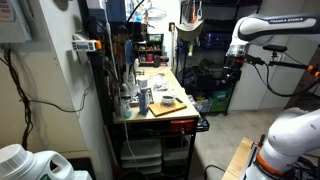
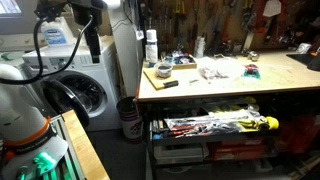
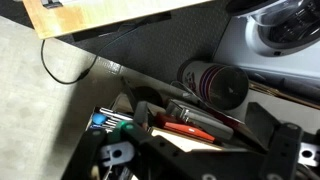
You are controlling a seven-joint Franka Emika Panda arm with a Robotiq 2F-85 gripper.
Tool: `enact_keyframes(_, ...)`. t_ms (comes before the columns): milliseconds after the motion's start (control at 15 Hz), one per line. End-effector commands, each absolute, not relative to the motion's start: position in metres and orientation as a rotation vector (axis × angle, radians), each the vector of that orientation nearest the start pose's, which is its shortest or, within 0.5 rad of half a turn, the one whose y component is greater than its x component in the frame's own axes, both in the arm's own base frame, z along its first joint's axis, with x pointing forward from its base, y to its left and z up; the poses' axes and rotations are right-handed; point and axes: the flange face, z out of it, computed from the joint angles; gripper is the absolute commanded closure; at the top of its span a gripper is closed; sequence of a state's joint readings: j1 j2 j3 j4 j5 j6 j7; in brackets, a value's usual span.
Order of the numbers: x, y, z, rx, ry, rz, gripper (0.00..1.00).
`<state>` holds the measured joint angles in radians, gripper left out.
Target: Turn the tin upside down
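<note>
The tin (image 2: 163, 71) is a small, low, round, dark-topped thing on a wooden board (image 2: 152, 79) at the left end of the workbench; it also shows in an exterior view (image 1: 167, 100). My gripper (image 1: 233, 68) hangs from the white arm, well away from the bench and above the floor. In the wrist view the gripper (image 3: 180, 150) has its dark fingers spread wide with nothing between them. The tin is out of the wrist view.
A taller white bottle (image 1: 145, 98) stands near the board. The workbench (image 2: 230, 88) carries scattered tools and bottles. A washing machine (image 2: 85, 85) stands beside it. The wrist view shows a tool drawer (image 3: 185, 125), a dark waste bin (image 3: 212, 82) and a cable (image 3: 60, 70) on the floor.
</note>
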<state>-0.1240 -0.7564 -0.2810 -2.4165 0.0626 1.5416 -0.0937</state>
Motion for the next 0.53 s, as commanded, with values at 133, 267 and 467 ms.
enact_keyframes(133, 0.285, -0.134, 0.547, -2.863, 0.293, 0.106, 0.00)
enact_keyframes(267, 0.303, -0.139, 0.556, -2.929, 0.231, 0.086, 0.00)
enact_keyframes(467, 0.348, -0.141, 0.568, -3.040, 0.004, -0.019, 0.00)
